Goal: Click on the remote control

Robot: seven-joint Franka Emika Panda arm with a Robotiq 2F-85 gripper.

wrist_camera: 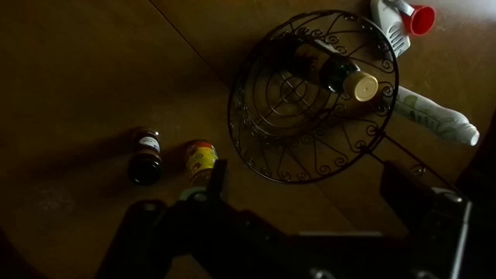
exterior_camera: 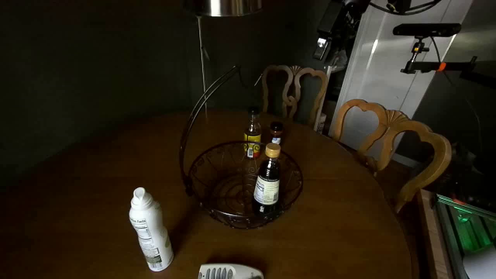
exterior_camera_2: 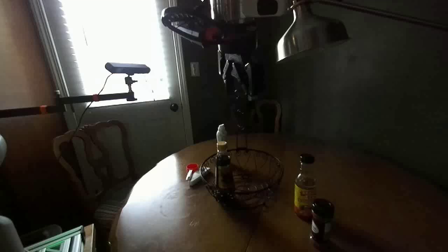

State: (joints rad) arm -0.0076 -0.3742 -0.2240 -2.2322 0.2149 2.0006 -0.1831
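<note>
Gripper [wrist_camera: 304, 170] hangs over the table [exterior_camera: 329, 240] w/ its fingers [wrist_camera: 405, 199] spread wide apart, per the wrist view. Remote control [exterior_camera: 231, 272] (whitish slab, grey oval marks on it) is lying on the table near the wire basket [exterior_camera: 240, 220], cut off by the bottom edge in an exterior view. Red cup-shaped thing [wrist_camera: 421, 21] sits right beside it, can't tell if they touch.

Label check, fwiw: white spray bottle [exterior_camera: 151, 230] stands on the table w/ a nutrition panel, and I can make out "Facts" in the heading; rest of the print is too small. Wrist view shows green leaf shapes on it plus some dark lettering, illegible. Dark bottle [exterior_camera: 267, 181] w/ tan cap stands in the basket, cream label packed w/ fine print, brand too blurry to get. Bottle w/ the yellow & red label [exterior_camera: 252, 136] is on the table outside the basket; it's got a barcode patch, can't read the name tho. Small dark-lidded jar [exterior_camera: 276, 132] next to it has a whitish label w/ a bit of blue, text unreadable at this res.
</note>
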